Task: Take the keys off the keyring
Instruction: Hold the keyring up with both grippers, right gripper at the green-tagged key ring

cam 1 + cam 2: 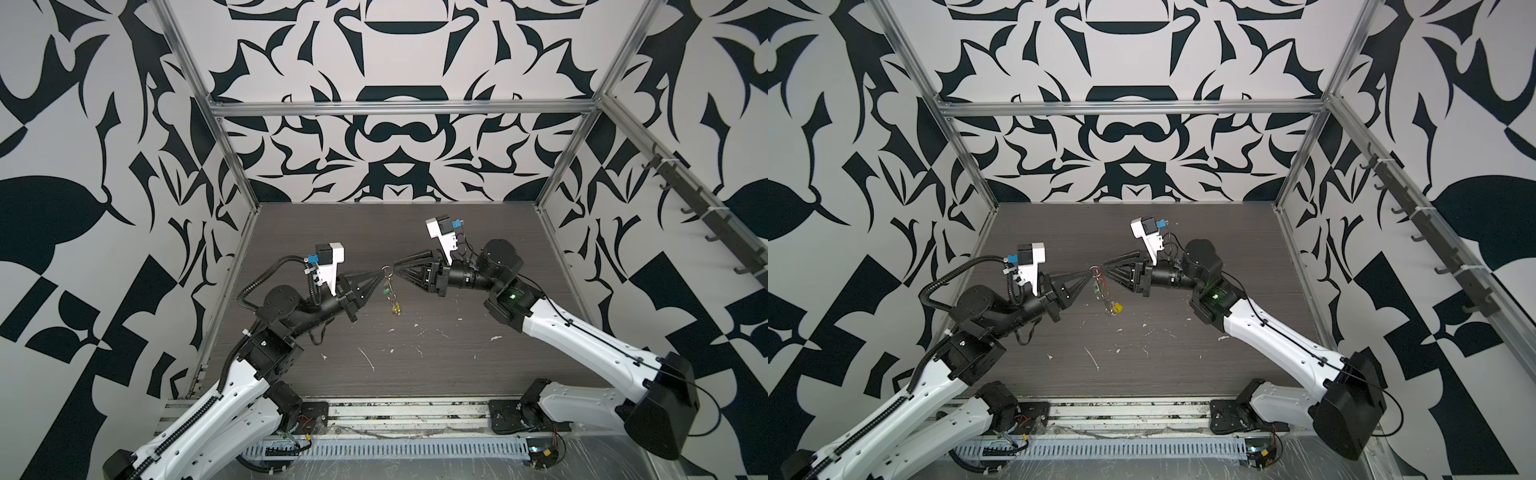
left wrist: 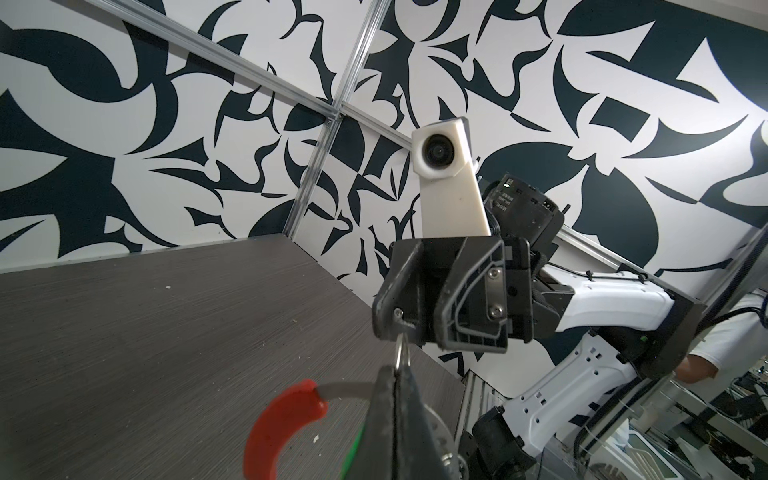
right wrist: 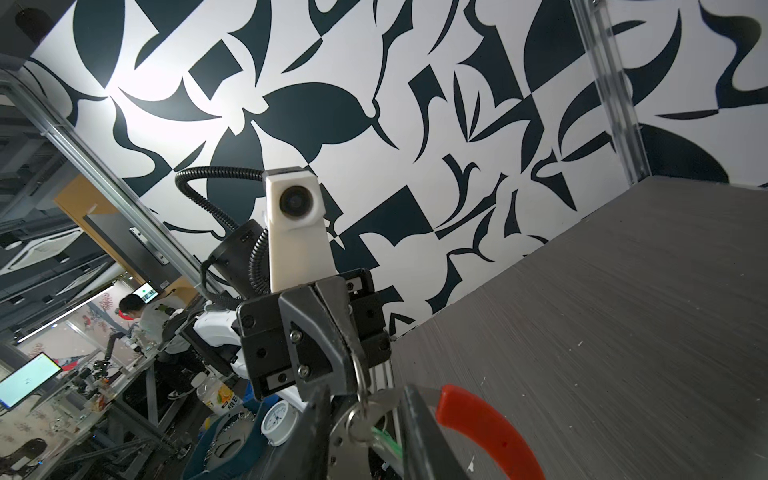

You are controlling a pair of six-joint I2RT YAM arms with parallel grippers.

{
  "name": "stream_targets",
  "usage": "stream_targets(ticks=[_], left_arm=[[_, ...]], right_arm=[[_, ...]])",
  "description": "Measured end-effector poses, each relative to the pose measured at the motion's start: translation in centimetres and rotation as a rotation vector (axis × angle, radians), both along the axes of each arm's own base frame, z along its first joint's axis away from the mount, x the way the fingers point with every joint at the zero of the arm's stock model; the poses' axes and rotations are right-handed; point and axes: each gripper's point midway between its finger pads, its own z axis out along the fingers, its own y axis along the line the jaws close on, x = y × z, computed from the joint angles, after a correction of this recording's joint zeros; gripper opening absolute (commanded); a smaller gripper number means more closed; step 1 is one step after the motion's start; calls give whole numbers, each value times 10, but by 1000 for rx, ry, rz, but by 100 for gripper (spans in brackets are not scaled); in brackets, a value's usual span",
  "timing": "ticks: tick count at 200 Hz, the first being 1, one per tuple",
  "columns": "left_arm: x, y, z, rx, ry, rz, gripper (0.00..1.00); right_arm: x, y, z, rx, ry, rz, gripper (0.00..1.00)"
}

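The keyring hangs above the dark table between my two grippers, its red sleeve [image 2: 282,419] curving away from the left jaws. My left gripper [image 2: 397,374] is shut on the keyring where the grey hoop [image 2: 347,388] enters its jaws, and a small silver ring [image 2: 401,357] pokes out past the tips. My right gripper [image 3: 365,419] faces it, open, its fingers [image 3: 316,415] standing either side of a small silver ring [image 3: 358,409]. In both top views the green key [image 1: 386,292] and the yellow key [image 1: 1118,307] dangle below the tips of the left gripper [image 1: 379,273] and right gripper [image 1: 395,266].
White flecks [image 1: 368,359] lie scattered on the table's near half. Patterned walls with aluminium posts [image 1: 239,166] close in the left, back and right. A slotted cable tray [image 1: 374,449] runs along the front between the arm bases.
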Motion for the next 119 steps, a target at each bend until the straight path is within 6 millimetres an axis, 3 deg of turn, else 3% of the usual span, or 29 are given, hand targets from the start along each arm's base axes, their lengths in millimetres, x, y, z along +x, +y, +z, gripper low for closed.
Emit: stream_targets(ticks=[40,119], left_arm=[[1,2,2,-8,-5,12,0],[0,4,3,-13,-9,17,0]], right_arm=[[-2,8,-5,-7,24,25,23],[-6,10,2,11,8,42,14]])
